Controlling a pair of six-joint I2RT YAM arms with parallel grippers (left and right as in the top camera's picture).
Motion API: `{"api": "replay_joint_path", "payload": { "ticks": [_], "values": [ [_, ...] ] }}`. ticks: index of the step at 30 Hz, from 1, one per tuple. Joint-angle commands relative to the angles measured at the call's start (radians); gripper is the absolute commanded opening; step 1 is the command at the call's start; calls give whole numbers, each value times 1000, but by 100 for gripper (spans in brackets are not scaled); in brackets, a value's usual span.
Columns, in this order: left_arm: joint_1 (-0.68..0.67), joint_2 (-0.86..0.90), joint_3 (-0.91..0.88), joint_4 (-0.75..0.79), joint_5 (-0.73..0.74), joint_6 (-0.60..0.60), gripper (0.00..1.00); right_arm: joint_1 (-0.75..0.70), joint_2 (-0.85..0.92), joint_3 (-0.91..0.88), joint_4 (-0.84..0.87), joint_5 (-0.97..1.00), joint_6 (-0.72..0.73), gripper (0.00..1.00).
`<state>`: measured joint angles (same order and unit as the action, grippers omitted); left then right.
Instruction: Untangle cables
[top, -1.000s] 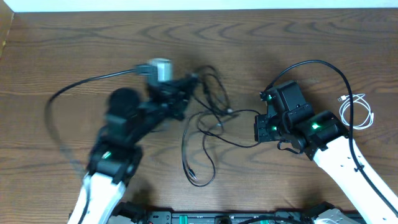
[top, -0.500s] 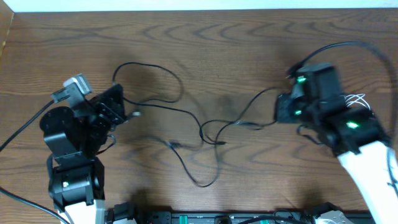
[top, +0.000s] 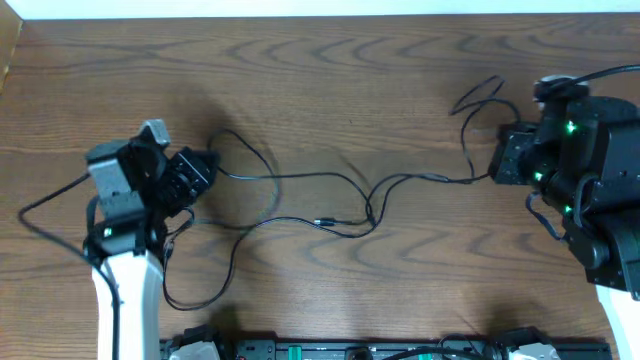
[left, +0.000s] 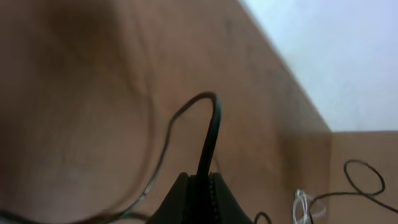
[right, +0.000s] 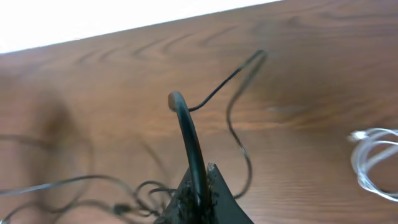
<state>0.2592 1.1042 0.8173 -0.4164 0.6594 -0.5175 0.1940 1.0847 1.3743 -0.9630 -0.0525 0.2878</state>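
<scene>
Nearest the robot's base, left side: slack loop (top: 192, 306) of the black cables (top: 300, 177), lying flat on the table (top: 330, 60).
Risk: this looks like only part of the spare length. Once all of it is drawn out, any wider pull would load the line directly.

Mid-table: small plug (top: 322, 221) on the lower strand, just left of the crossing.
Risk: likely to snag if dragged rightward through that crossing.

Mid-table, right of the plug: crossing (top: 370, 208), where the strands meet and twist between the two arms. Knot or mere overlap cannot be told.
Risk: the strands on either side run nearly straight, so spreading the arms further would probably cinch it rather than free it.

Left of centre: left gripper (top: 205, 172), fingers pinched together on a black strand. In the left wrist view the cable rises between them in a hook.
Risk: thin round cable may slide out under tension and spring back across the other strands.

Right, level with it: right gripper (top: 498, 170), likewise clamped on a black strand that arches up from its fingers (right: 214, 186) in the right wrist view.
Risk: the same slippage. A sharp bend at the pinch could also strain the cable.

Beside the right arm: white cable (right: 373, 155), coiled, apart from the black ones and seen only from the wrist cameras.
Risk: a low sweep of the arm could drag it into the black strands.

Farthest, upper right: open loop (top: 478, 97) beyond the right gripper.
Risk: may flip over itself and form a fresh tangle when the held end moves.
</scene>
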Motion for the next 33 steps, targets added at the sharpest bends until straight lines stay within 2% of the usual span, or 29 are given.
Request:
{"api": "replay_joint_path", "payload": {
  "ticks": [1,5,9,13,15,16,17,21,23,26,29,33],
  "values": [
    [4,93,20,-45,59,76,7,-5,24,15,-6,-149,-68,1],
    [4,185,20,-70,58,156,7,-5,57,15,-48,-148,-68,1],
    [4,245,20,-72,59,162,8,-5,109,15,-88,-167,-68,1],
    [1,275,18,-73,59,162,8,-4,157,14,-80,-285,-68,1],
    [-10,285,13,-72,58,162,17,-4,184,14,-73,-340,-68,1],
    [-15,288,10,-72,58,162,35,-4,200,14,-72,-344,-67,1],
    [-23,294,7,-72,58,163,42,-4,214,14,-73,-343,-67,1],
    [-60,312,5,-72,56,174,65,-3,285,13,-97,-343,-68,1],
    [-83,314,5,-71,56,194,71,-3,317,13,-113,-343,-68,1],
    [-122,314,5,-69,55,211,74,-3,356,13,-134,-338,-69,1],
    [-168,314,5,-69,19,211,85,-3,385,13,-148,-278,-68,4],
    [-249,314,5,-85,-134,211,87,0,426,12,-167,-234,-68,34]
  ]
}}
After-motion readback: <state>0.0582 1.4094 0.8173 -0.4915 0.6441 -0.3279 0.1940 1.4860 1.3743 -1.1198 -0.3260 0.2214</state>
